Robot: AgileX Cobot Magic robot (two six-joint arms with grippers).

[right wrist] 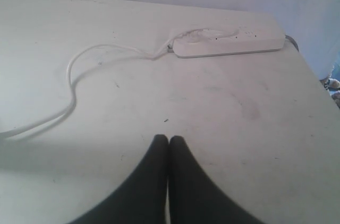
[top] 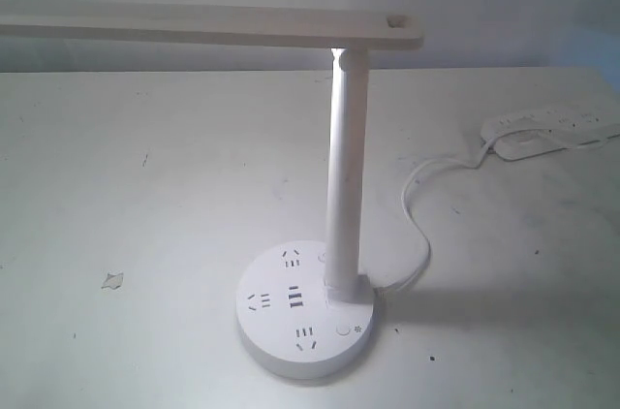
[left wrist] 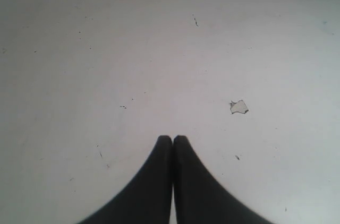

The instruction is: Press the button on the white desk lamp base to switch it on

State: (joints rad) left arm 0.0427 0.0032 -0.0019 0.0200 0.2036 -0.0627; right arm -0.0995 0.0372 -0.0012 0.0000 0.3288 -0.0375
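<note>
The white desk lamp (top: 345, 157) stands near the table's front in the exterior view, its long flat arm (top: 194, 26) reaching left. Its round white desk lamp base (top: 308, 310) carries dark socket and USB slots. The button (top: 343, 330), a tiny ringed circle beside a small sun mark, sits on the base's front right. Neither gripper shows in the exterior view. My left gripper (left wrist: 172, 139) is shut with nothing in it, over bare table. My right gripper (right wrist: 169, 139) is also shut and empty, over bare table. The lamp shows in neither wrist view.
A long white power strip (top: 552, 128) (right wrist: 228, 41) lies at the table's back right, and a white cable (top: 421, 225) (right wrist: 74, 83) runs from it to the lamp base. A small chipped patch (top: 113, 280) (left wrist: 239, 106) marks the table on the left.
</note>
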